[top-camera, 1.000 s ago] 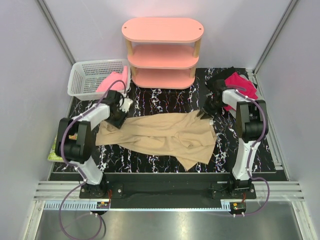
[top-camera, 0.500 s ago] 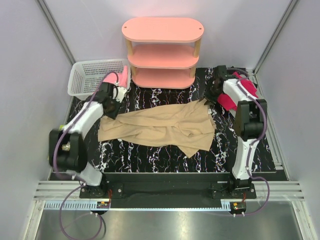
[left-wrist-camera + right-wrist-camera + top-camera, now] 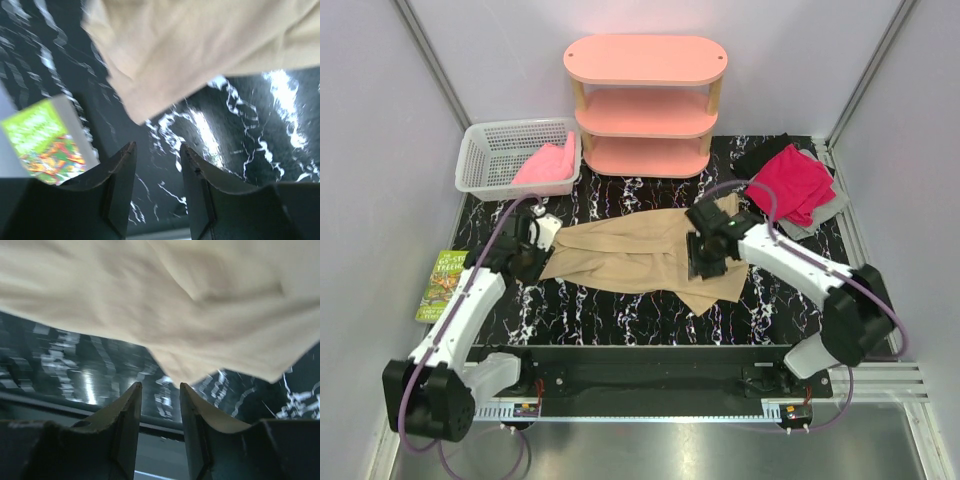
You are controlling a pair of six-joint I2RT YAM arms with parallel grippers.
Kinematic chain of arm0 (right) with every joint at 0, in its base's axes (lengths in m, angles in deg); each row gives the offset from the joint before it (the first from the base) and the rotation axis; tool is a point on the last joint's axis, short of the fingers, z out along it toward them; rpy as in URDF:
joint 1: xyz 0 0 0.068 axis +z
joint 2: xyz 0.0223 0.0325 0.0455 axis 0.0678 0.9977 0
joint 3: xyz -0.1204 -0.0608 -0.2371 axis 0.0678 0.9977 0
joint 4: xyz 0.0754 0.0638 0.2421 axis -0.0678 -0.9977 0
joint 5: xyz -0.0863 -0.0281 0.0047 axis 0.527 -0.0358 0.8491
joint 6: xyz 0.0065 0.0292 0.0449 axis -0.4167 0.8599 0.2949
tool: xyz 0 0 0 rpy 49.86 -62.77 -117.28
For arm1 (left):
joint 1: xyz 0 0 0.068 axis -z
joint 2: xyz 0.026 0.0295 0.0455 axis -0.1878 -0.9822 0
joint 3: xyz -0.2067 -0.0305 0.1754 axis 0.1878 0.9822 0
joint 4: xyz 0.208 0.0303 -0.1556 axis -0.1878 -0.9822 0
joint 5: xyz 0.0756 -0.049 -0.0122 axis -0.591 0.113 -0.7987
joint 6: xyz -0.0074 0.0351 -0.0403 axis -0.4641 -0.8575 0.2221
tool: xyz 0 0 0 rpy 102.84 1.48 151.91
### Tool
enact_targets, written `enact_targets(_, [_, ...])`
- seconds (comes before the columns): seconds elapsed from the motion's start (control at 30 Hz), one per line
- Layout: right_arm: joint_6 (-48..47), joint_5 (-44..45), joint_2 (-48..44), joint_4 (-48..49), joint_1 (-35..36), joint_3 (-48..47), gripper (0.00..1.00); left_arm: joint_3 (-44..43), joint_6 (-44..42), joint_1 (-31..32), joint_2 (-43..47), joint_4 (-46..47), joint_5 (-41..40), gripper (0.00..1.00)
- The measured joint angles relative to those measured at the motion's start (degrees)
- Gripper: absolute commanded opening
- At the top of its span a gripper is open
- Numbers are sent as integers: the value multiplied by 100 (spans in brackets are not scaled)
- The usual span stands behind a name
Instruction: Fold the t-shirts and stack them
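Note:
The tan t-shirt (image 3: 640, 255) lies crumpled across the middle of the black marbled table (image 3: 620, 320). Hovering at its left end, my left gripper (image 3: 523, 258) is open and empty; in the left wrist view the gripper (image 3: 157, 150) is over bare table just short of the shirt's edge (image 3: 200, 45). The right gripper (image 3: 705, 258) is over the shirt's right part, open and empty; in its wrist view the gripper (image 3: 160, 387) points past a corner of the tan cloth (image 3: 175, 305). A magenta t-shirt (image 3: 795, 180) lies on black (image 3: 760, 155) and grey (image 3: 828, 205) t-shirts at the far right. A light pink t-shirt (image 3: 545, 165) hangs in the basket.
A white mesh basket (image 3: 500, 150) stands at the far left, beside a pink three-tier shelf (image 3: 645, 100) at the back centre. A green book (image 3: 445, 283) lies off the table's left edge, also in the left wrist view (image 3: 45, 140).
Both arms have swung back from the far side. The right gripper moved from the tan shirt's far right corner to over its right part. The shirt lies about as it did, its left end partly hidden under the left gripper.

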Motion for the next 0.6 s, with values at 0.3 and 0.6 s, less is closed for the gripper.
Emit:
enact_targets(0.3, [278, 334, 505, -529, 492, 796, 43, 175, 28, -37, -852, 437, -114, 43])
enact_targets(0.6, [409, 378, 509, -369, 640, 1086, 43, 527, -98, -623, -1182, 824, -140, 43])
